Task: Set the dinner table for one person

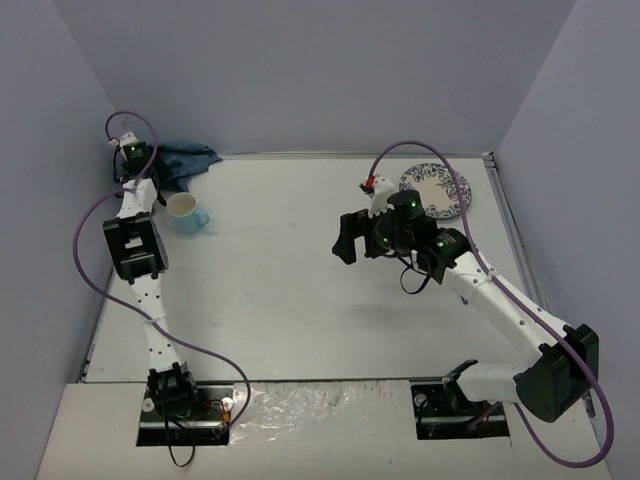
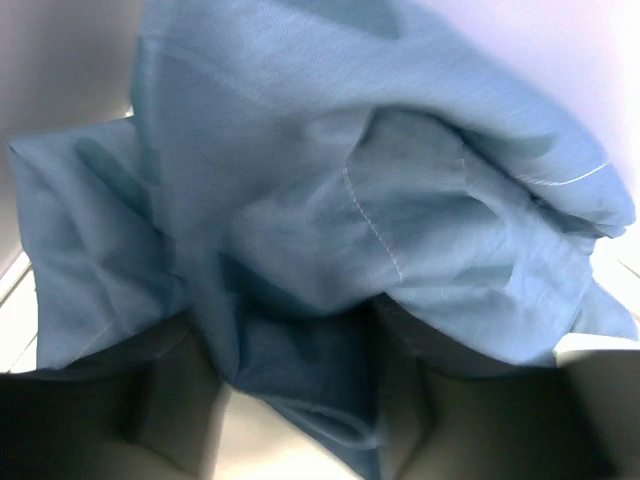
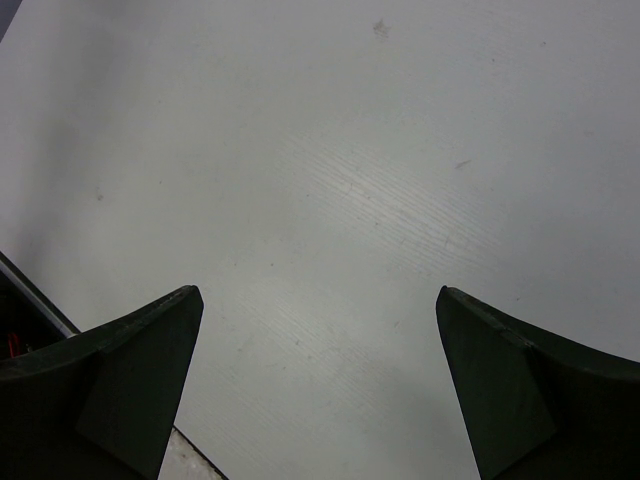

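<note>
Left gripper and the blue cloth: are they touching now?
Touching. The left wrist view shows the blue cloth bunched between the fingers of the left gripper, both tips showing in front of it.

top camera looks down over the dinner table (image 1: 300, 290); right wrist camera views it closely.

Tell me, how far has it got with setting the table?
Nothing looks laid yet. The blue cloth is bunched in the far left corner, the mug beside it, the patterned plate at the far right. The left gripper has its fingers around the cloth, grip unclear; the right gripper hangs open over bare table. Spreading the cloth and placing plate and mug remain.
</note>
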`<state>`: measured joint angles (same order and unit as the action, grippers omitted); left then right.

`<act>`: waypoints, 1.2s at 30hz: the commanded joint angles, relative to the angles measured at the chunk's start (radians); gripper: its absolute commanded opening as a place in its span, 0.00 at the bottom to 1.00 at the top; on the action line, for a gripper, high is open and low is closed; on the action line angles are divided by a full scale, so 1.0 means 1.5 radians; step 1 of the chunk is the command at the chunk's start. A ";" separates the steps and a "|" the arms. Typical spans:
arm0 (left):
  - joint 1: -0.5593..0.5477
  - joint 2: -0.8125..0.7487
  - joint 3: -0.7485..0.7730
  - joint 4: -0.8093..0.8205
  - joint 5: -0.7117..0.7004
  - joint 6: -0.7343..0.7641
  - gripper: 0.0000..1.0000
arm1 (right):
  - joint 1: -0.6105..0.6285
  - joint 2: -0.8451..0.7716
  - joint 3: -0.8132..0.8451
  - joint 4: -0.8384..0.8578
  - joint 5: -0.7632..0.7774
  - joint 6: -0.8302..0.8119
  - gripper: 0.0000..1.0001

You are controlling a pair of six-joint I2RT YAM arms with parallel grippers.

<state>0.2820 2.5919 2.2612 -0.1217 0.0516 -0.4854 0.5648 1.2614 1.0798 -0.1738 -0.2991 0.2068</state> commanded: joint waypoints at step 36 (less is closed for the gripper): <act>-0.344 -0.665 -0.180 -0.155 0.197 0.033 0.00 | 0.003 -0.248 -0.013 -0.018 0.045 -0.036 1.00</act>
<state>-0.1674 1.7669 2.2482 -0.3456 0.4144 -0.4528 0.5645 0.9367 1.0819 -0.2166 -0.2621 0.1534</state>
